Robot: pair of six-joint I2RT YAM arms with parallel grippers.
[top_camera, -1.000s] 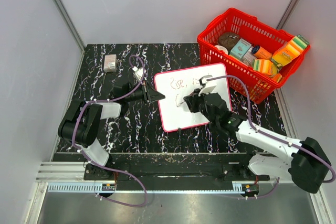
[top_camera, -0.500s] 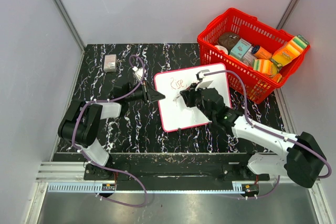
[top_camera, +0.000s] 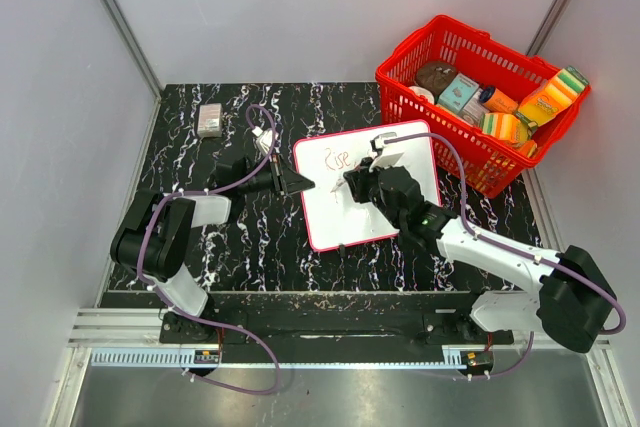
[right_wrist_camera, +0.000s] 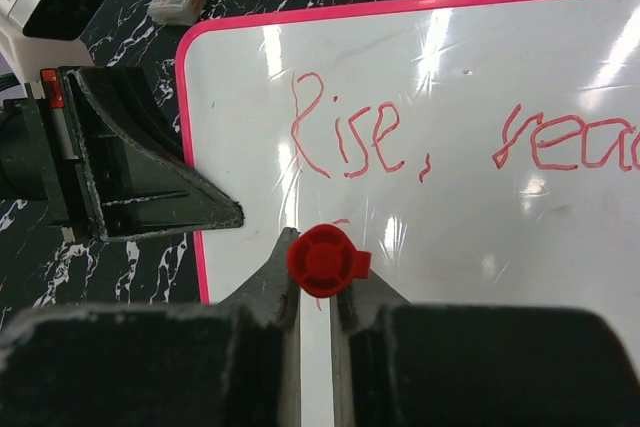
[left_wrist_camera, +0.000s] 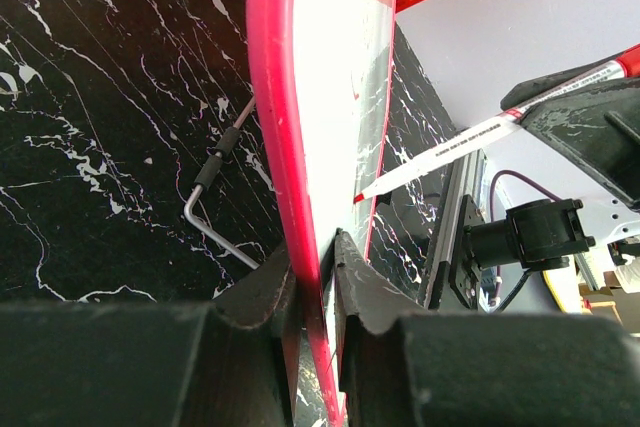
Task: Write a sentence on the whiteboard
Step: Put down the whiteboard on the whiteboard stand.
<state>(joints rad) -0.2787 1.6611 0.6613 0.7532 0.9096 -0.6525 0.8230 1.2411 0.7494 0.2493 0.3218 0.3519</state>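
Observation:
The whiteboard [top_camera: 335, 219] is held up above the black marbled table, white with a red rim. My left gripper [top_camera: 300, 184] is shut on its left edge; the left wrist view shows the rim [left_wrist_camera: 275, 97] pinched between the jaws [left_wrist_camera: 318, 267]. My right gripper [top_camera: 352, 187] hovers over the board's left half, shut on a red-capped marker [right_wrist_camera: 320, 259]. The marker's white barrel [left_wrist_camera: 470, 142] slants down with its tip on the board. The sentence [right_wrist_camera: 345, 137] reads "Rise," then a second word cut off at the frame edge. A short red stroke sits just under "Rise".
A red basket [top_camera: 400, 87] full of groceries stands at the back right, touching the board's far corner. A small grey block [top_camera: 209, 119] lies at the back left. A thin bent metal rod [left_wrist_camera: 215, 207] lies on the table beside the board's edge.
My right gripper has moved the marker only slightly, still under "Rise". The left arm and the board have stayed put.

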